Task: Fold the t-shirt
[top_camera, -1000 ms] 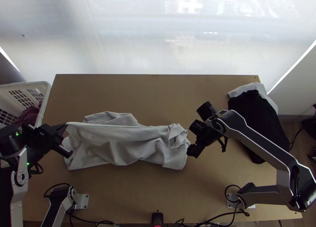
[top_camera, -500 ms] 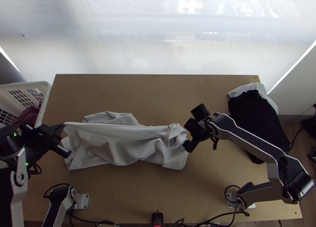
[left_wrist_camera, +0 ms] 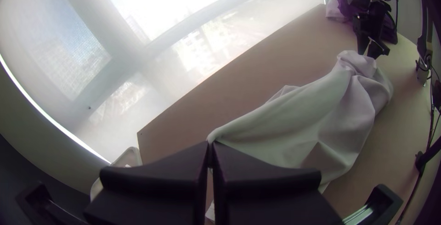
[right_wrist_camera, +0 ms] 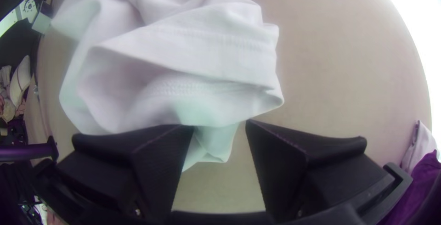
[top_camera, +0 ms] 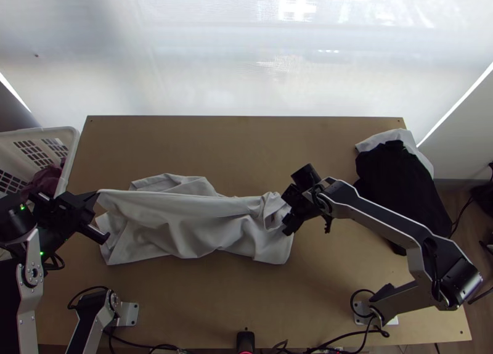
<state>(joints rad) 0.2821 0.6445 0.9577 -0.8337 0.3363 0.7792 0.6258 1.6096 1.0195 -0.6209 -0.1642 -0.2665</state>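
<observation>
We see the black, wide-fingered left gripper pinching one end of a rumpled, pale grey fabric t-shirt on the light wooden table; the black right gripper stands parted at the other end.

White basket and black cloth
Maroon cloth lies in the basket; the black cloth overlaps pale cloth at the table's right edge.
</observation>
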